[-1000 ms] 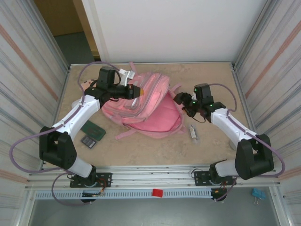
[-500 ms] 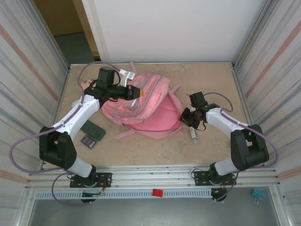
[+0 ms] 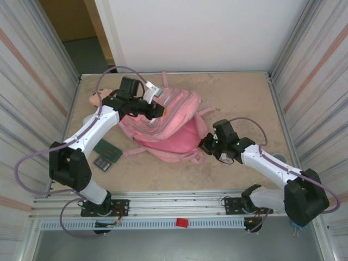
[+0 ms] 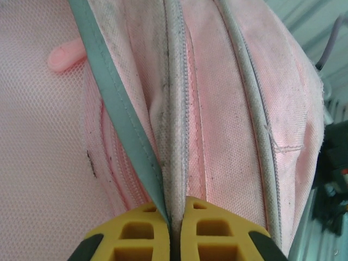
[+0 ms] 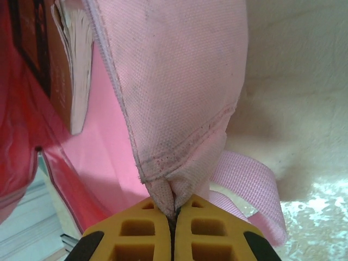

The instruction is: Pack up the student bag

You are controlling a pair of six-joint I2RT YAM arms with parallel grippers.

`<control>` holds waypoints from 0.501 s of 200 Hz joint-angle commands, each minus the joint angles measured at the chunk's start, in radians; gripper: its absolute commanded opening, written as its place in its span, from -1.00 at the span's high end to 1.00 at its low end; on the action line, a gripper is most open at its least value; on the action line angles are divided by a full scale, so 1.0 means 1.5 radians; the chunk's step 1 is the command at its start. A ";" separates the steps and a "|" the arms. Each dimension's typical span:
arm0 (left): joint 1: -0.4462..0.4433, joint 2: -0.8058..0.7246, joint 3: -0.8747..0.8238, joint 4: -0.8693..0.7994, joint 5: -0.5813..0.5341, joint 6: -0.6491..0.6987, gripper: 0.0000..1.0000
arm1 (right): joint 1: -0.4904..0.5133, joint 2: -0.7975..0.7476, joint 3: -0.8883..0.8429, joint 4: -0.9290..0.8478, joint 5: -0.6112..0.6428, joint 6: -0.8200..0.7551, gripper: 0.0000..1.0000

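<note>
The student bag (image 3: 175, 117) is a big pink backpack lying in the middle of the table, its top raised. My left gripper (image 3: 159, 110) is shut on the bag's upper edge. In the left wrist view its yellow fingertips (image 4: 174, 225) pinch a grey-trimmed seam of the bag (image 4: 244, 109) beside a zip. My right gripper (image 3: 203, 145) is shut on the bag's near right corner. The right wrist view has its tips (image 5: 173, 216) clamped on a folded corner of pink fabric (image 5: 179, 81), with a pink strap (image 5: 247, 185) beside it. A book (image 5: 68, 65) lies inside the bag.
A green flat item (image 3: 107, 150) and a small dark one (image 3: 102, 163) lie on the table left of the bag. A plush doll (image 3: 97, 99) sits at the far left behind my left arm. Metal walls close in both sides.
My right gripper has moved back and down to the bag's near right corner and shut on it. The left arm has kept hold of the bag's top edge and barely moved.
</note>
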 commanded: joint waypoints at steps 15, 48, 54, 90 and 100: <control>-0.050 0.038 0.023 -0.036 -0.082 0.162 1.00 | 0.020 -0.042 -0.008 -0.021 0.011 0.017 0.42; -0.096 0.062 -0.012 -0.076 -0.153 0.211 0.99 | 0.021 -0.141 0.013 -0.170 0.080 -0.067 0.01; -0.104 0.067 -0.019 -0.079 -0.162 0.213 0.98 | 0.020 -0.162 0.014 -0.193 0.093 -0.080 -0.03; -0.130 0.078 -0.042 -0.068 -0.179 0.180 0.51 | 0.021 -0.268 0.025 -0.218 0.145 -0.211 -0.39; -0.126 0.070 -0.043 -0.055 -0.166 0.145 -0.02 | 0.023 -0.286 0.033 -0.206 0.150 -0.278 -0.43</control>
